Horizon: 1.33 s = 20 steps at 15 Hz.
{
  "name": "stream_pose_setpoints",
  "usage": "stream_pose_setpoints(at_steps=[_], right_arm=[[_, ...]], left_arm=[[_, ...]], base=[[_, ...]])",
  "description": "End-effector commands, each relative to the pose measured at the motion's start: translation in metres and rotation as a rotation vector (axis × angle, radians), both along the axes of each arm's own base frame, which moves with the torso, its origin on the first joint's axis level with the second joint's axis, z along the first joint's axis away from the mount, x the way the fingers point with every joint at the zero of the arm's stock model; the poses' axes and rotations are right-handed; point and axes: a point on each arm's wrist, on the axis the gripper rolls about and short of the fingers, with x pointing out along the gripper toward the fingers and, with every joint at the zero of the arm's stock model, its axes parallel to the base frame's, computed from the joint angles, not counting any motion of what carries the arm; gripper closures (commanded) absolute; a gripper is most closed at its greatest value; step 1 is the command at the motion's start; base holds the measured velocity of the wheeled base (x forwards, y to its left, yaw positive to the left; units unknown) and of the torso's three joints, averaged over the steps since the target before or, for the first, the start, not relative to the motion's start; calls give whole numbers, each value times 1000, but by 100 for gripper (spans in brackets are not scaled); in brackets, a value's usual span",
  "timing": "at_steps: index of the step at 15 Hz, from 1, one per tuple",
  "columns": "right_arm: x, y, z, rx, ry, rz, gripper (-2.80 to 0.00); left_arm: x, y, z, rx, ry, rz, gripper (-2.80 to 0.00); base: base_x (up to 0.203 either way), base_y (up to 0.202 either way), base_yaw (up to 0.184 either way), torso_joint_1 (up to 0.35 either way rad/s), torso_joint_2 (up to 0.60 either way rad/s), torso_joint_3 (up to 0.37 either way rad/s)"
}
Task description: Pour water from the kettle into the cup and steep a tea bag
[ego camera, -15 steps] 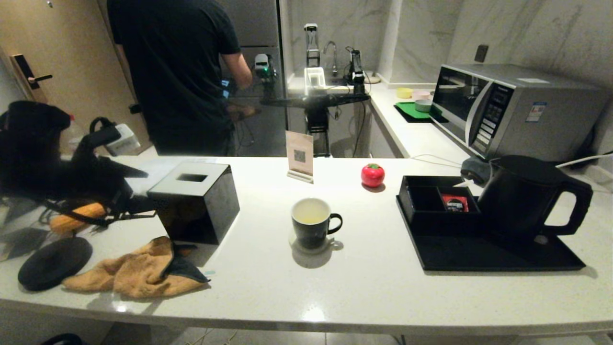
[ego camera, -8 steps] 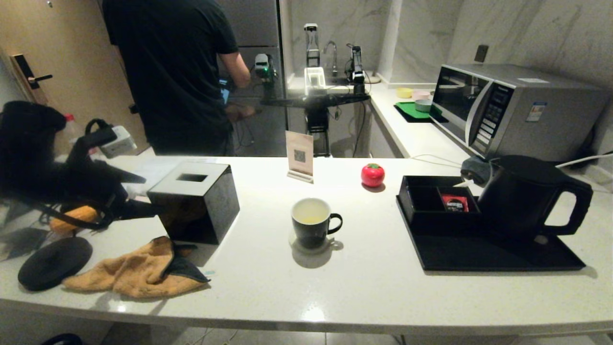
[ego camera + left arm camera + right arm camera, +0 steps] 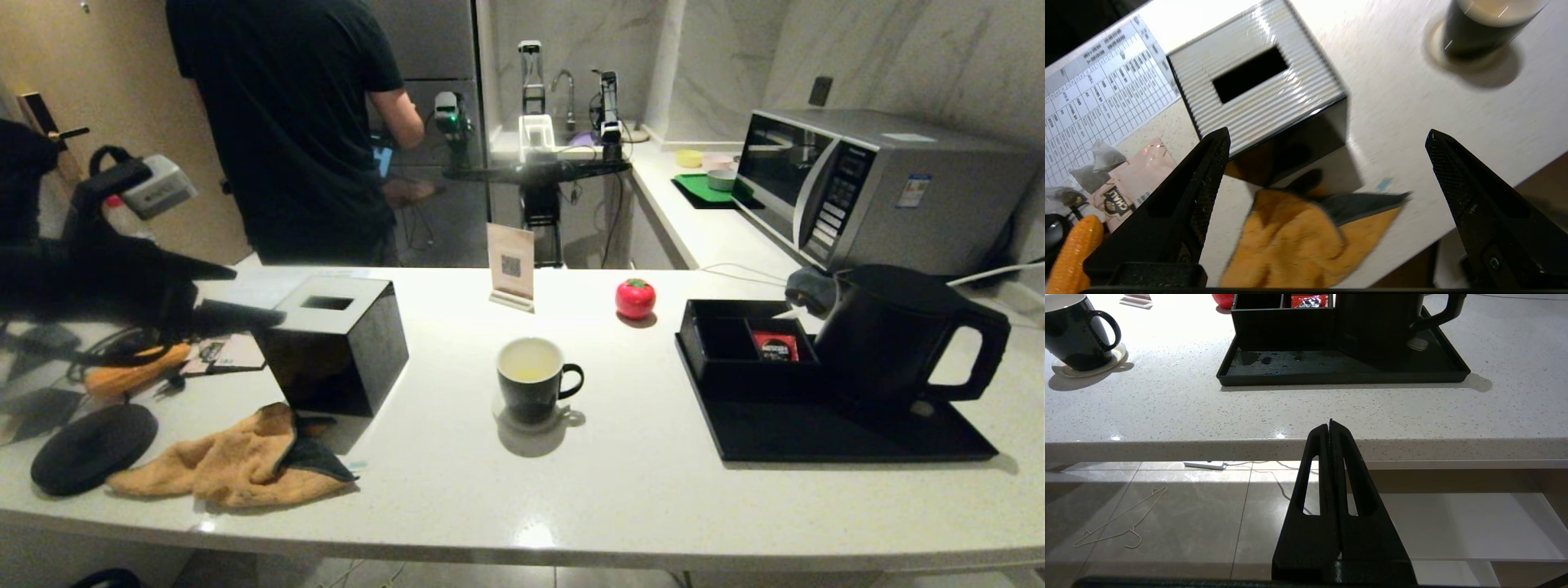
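Left gripper [image 3: 1327, 171] is held wide apart, empty, above the tissue box [image 3: 1257, 85], likely for tea bag [image 3: 1106, 153] pickup; right gripper [image 3: 1330, 426] is parked closed below the counter edge [image 3: 1306, 447].

The room I work in is dim, yet overhead light glares off the white tabletop [image 3: 620, 490] and throws a soft shadow beneath the cup [image 3: 531, 380]. My left arm [image 3: 98, 282] smears dark. The head view bows at its edges.
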Motion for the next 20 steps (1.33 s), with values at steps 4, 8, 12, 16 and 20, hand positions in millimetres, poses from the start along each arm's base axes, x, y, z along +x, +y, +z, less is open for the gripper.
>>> stream_pose_setpoints(at_steps=[4, 8, 12, 16, 20], right_arm=[[0, 0, 0, 0, 2, 0, 0], [0, 0, 0, 0, 2, 0, 0], [0, 0, 0, 0, 2, 0, 0], [0, 0, 0, 0, 2, 0, 0], [0, 0, 0, 0, 2, 0, 0]], left_arm=[[-41, -23, 33, -106, -105, -4, 0], [-69, -45, 37, -207, -138, -26, 0], [-114, -46, 25, -284, -129, 23, 0], [-146, -45, -8, -375, -130, 130, 0], [-186, -40, -51, -394, -175, 249, 0]], base=[[0, 0, 0, 0, 0, 0], [0, 0, 0, 0, 0, 0], [0, 0, 0, 0, 0, 0], [0, 0, 0, 0, 0, 0], [0, 0, 0, 0, 0, 0]])
